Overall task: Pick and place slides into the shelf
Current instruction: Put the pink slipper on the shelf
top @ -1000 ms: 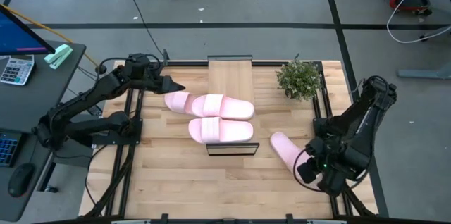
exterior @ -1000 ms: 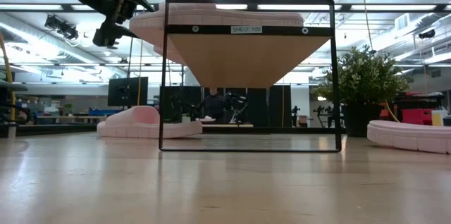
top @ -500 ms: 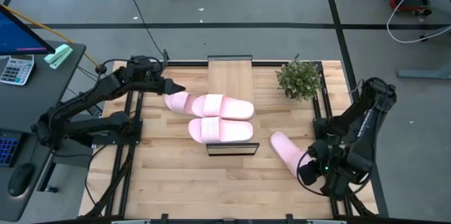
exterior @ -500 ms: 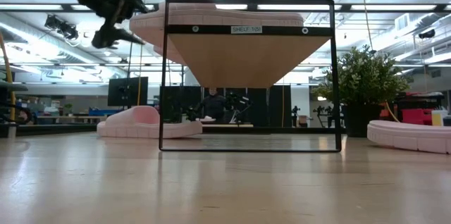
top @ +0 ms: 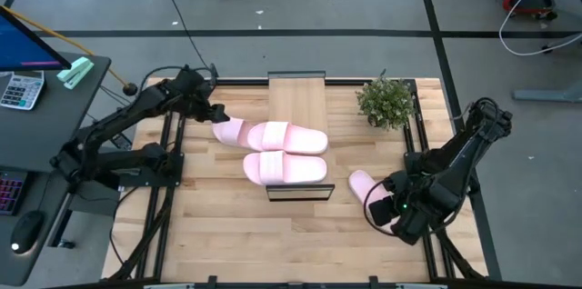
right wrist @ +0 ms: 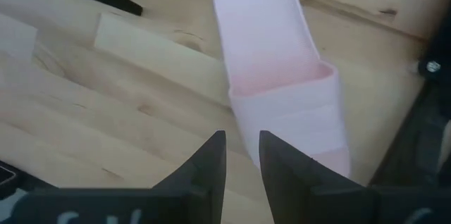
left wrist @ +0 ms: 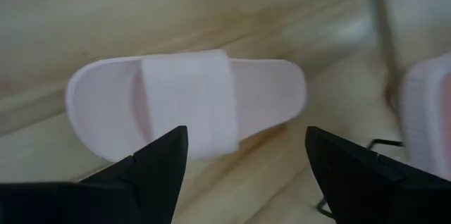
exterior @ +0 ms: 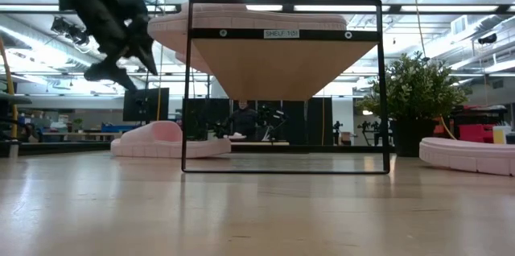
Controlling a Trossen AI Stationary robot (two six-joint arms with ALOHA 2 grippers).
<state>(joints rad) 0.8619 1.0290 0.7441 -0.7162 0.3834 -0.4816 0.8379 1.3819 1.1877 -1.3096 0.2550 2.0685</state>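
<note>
Swinging lower in the low view's upper left, the left gripper (exterior: pixel 121 55) hangs wide open over the loose slide (left wrist: pixel 187 108). Two slides (top: pixel 285 152) lie mid-frame on the shelf (top: pixel 296 98). Lower right, the right gripper (right wrist: pixel 242 155), narrow and empty, hovers over the fourth slide (right wrist: pixel 282 69), so both pickups look near.

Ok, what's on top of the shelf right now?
Two slides lie side by side across the shelf, hanging over its left edge. The panel beneath them is covered; its far end is bare.
</note>
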